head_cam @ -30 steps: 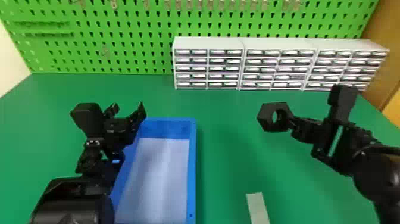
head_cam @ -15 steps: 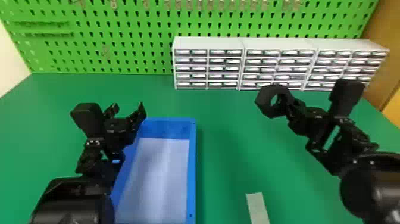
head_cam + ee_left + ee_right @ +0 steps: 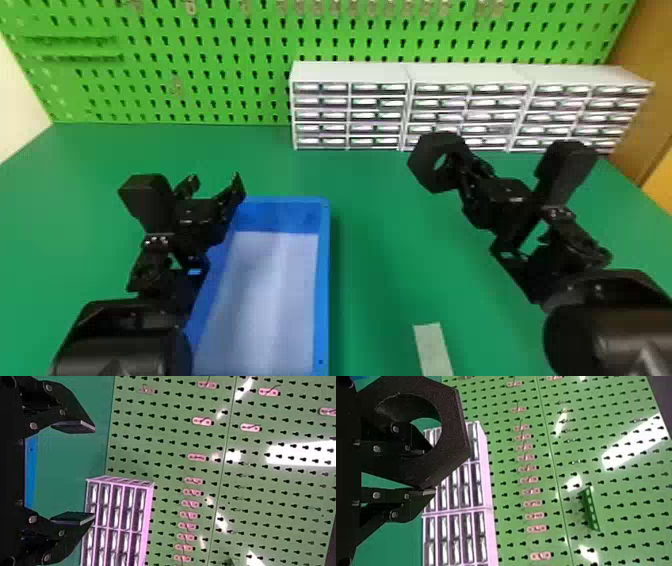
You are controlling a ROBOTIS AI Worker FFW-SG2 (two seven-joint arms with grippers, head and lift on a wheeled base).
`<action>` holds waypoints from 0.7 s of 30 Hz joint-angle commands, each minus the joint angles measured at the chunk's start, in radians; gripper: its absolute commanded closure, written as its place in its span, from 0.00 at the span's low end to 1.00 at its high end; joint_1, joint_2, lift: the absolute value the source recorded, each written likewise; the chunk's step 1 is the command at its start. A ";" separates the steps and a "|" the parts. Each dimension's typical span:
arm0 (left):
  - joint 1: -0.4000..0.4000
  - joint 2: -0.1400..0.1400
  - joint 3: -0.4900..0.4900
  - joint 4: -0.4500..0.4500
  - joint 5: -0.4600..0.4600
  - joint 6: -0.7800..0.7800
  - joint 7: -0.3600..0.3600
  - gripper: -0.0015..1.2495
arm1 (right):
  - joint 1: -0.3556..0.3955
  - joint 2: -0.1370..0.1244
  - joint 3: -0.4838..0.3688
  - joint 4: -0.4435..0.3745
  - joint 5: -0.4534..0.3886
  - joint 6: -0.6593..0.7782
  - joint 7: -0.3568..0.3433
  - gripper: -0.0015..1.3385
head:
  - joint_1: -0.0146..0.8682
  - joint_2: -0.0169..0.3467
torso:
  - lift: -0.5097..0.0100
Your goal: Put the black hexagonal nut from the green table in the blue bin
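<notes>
While the bench point(image 3: 380, 225) has the blue bin point(image 3: 324, 280) left of centre, left gripper point(image 3: 212, 186) is wide open by the bin's far-left corner, and right gripper point(image 3: 465, 162) has the black nut point(image 3: 423, 162), up over the bench's right side.

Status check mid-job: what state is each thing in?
Black nut: gripped, held above the table
Right gripper: closed on the nut
Left gripper: open, holding nothing
Blue bin: upright, nut not inside
Drawer units: standing upright
Pale strip: lying flat
</notes>
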 commanded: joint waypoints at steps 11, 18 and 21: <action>0.002 0.000 0.000 0.000 0.000 0.000 0.000 0.38 | -0.016 -0.005 0.065 -0.003 -0.009 0.015 0.000 0.70 | 0.79 0.19 | 0.79; 0.002 0.000 0.000 0.000 0.000 0.000 0.000 0.38 | -0.037 -0.006 0.105 -0.001 -0.020 0.044 0.002 0.70 | 0.79 0.19 | 0.79; 0.000 0.000 0.002 0.000 0.000 0.000 0.000 0.38 | -0.053 -0.011 0.123 0.000 -0.028 0.064 0.017 0.70 | 0.79 0.19 | 0.79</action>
